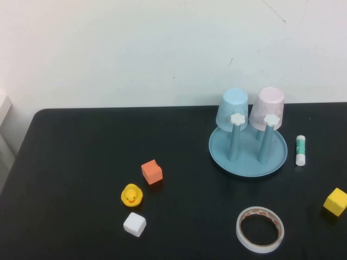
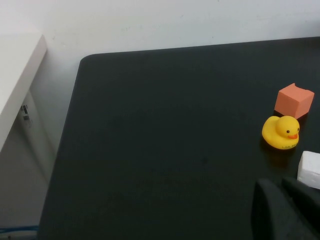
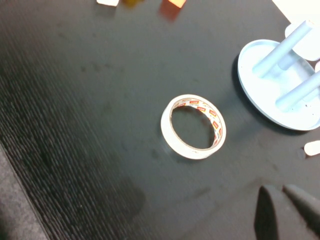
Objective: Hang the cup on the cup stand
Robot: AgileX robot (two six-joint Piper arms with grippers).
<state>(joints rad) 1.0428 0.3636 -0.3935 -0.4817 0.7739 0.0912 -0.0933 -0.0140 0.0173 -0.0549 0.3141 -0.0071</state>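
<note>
The pale pink cup [image 1: 269,105] sits upside down over a back-right peg of the cup stand [image 1: 248,154], a light blue round tray with upright pegs and white flower caps. A light blue cup [image 1: 233,107] sits upside down on the peg beside it. Neither arm shows in the high view. My left gripper [image 2: 277,182] is shut and empty, held well above the table's height, well short of the duck. My right gripper [image 3: 277,189] is shut and empty, above the table near the tape roll, with the stand [image 3: 260,85] beyond it.
An orange cube [image 1: 152,172], a yellow duck [image 1: 132,195] and a white cube [image 1: 134,223] lie left of centre. A tape roll [image 1: 260,229] lies at the front right, a yellow cube [image 1: 335,201] at the right edge, and a glue stick [image 1: 301,150] right of the stand.
</note>
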